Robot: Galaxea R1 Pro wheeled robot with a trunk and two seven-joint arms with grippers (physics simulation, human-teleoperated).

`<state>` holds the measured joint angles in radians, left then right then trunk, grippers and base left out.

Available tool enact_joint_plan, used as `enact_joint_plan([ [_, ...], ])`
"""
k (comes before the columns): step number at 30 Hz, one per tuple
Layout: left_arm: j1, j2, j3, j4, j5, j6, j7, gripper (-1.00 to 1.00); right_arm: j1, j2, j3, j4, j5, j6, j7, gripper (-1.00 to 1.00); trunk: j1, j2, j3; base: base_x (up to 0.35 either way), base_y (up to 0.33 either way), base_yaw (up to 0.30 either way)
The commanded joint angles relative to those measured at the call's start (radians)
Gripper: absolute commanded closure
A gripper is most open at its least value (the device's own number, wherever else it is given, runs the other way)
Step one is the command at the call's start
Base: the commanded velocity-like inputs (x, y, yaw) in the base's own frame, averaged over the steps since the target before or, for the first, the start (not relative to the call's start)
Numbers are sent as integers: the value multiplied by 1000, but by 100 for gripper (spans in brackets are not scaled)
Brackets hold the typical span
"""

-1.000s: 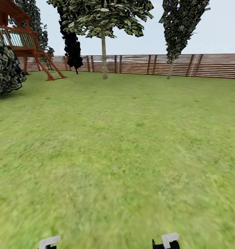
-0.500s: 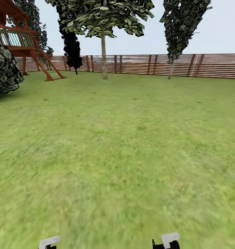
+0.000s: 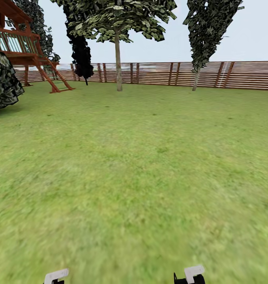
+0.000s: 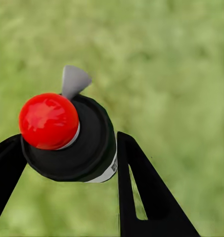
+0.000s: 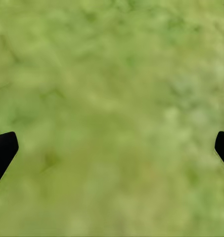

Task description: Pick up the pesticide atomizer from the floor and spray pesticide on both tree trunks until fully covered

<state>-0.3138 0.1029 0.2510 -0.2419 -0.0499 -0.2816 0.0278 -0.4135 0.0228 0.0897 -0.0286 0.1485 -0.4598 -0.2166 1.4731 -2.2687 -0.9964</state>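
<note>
The pesticide atomizer [image 4: 74, 143], a black bottle with a red round cap and a grey nozzle, sits between the two black fingers of my left gripper [image 4: 67, 138], which is shut on it above blurry green grass. My right gripper [image 5: 115, 143] is open, its fingertips [image 5: 3, 150] wide apart with nothing but grass between them. Far ahead in the head view, a tree [image 3: 118, 67] with a bare pale trunk and leaves only high up stands near the fence. White arm parts [image 3: 57, 275] show at that view's lower edge.
A brown slat fence [image 3: 161, 73] closes the far side of the lawn [image 3: 141, 165]. A dark-leaved tree [image 3: 83, 59] and a tall thin-stemmed tree [image 3: 203, 35] stand along it. A red-brown wooden play tower [image 3: 27, 47] and a dark bush [image 3: 3, 85] are at the left.
The whole head view has shifted slightly: bush and play tower slide toward the left edge, so the camera has moved. The white arm parts at the bottom edge keep their places.
</note>
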Motion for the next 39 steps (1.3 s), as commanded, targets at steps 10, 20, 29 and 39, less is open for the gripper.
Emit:
enact_joint_plan([
  [10,-1,0,1,1,-5,-4,3,100,-1,0,7,1,6,0,-10,-100,0,0,-1,340,0,0],
  [20,-1,0,1,1,-5,-4,3,100,-1,0,7,1,6,0,-10,-100,0,0,-1,340,0,0],
  [29,-1,0,1,1,-7,-4,3,100,-1,0,7,1,6,0,-10,-100,0,0,-1,340,0,0],
  [39,-1,0,1,1,-5,-4,3,100,-1,0,8,1,6,0,-10,-100,0,0,-1,340,0,0],
])
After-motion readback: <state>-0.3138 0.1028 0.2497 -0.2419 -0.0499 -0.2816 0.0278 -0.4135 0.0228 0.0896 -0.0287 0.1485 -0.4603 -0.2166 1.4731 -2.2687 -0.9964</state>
